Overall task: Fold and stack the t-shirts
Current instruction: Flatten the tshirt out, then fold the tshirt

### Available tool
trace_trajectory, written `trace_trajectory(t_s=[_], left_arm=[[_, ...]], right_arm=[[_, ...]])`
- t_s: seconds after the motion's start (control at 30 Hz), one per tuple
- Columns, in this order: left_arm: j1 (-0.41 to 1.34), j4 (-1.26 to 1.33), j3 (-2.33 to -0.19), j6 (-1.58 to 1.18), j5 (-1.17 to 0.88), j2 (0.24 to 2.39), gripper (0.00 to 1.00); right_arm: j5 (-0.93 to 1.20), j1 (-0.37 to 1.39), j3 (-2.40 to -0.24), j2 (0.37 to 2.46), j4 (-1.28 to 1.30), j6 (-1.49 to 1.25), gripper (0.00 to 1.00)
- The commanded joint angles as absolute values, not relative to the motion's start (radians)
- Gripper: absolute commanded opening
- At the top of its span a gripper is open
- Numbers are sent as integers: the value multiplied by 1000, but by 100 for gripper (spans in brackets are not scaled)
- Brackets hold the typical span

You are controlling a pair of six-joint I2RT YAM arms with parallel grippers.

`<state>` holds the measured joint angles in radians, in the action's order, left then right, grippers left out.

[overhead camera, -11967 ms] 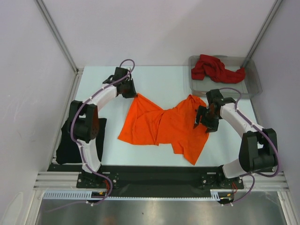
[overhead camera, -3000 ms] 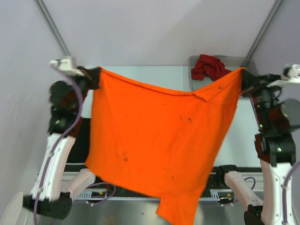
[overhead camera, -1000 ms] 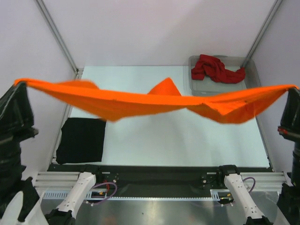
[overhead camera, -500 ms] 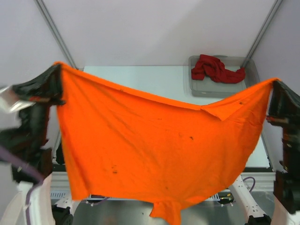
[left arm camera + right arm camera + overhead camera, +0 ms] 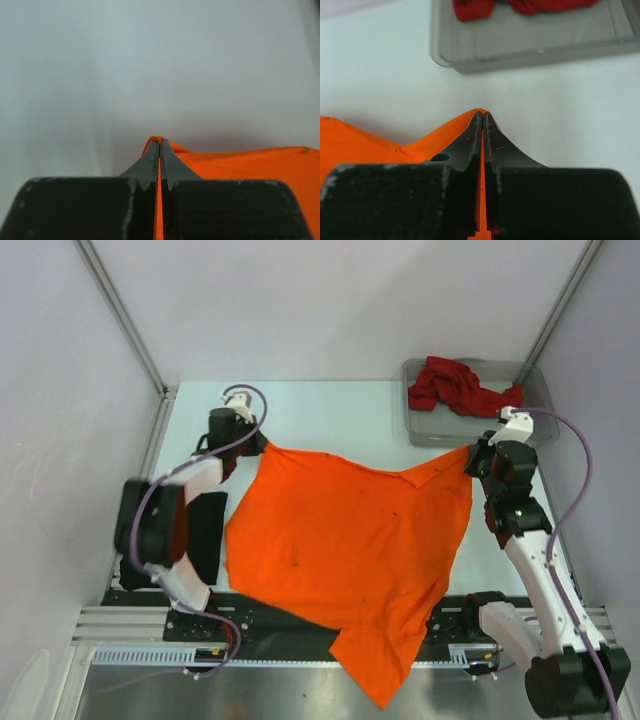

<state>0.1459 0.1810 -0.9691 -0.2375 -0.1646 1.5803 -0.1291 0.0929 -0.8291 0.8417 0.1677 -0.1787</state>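
The orange t-shirt (image 5: 350, 540) is held spread over the table, its lower part hanging past the near edge. My left gripper (image 5: 252, 443) is shut on its far left corner (image 5: 156, 141). My right gripper (image 5: 474, 455) is shut on its far right corner (image 5: 481, 113). Thin orange cloth shows between both pairs of closed jaws. The dark red t-shirt (image 5: 458, 386) lies crumpled in the tray (image 5: 542, 425); its edge shows in the right wrist view (image 5: 520, 6). The black t-shirt (image 5: 205, 535) lies folded at the left, partly under my left arm.
The clear grey tray (image 5: 535, 47) stands at the far right corner, just beyond my right gripper. Metal posts (image 5: 120, 315) and white walls close in the table. A rail (image 5: 300, 615) runs along the near edge.
Both arms have come down from high up and swung forward. The orange shirt, held hanging in the air half a second ago, is now held lower, over the table.
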Motion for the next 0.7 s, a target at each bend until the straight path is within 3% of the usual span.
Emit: trace_trajectory(t_s=[0.0,0.23,0.67], left_arm=[[138,307,-1138,-285,-297,1817,0],[138,341,-1272,-330,-319,1991,0],[103,287,-1381,-390,-238,2037,0]], right_arm=[[-232,75,-786,917,-26,-117,0],[-264,61,-719,1021,-109,-112,0],[-199,35,-836,1196,-156,-117,0]])
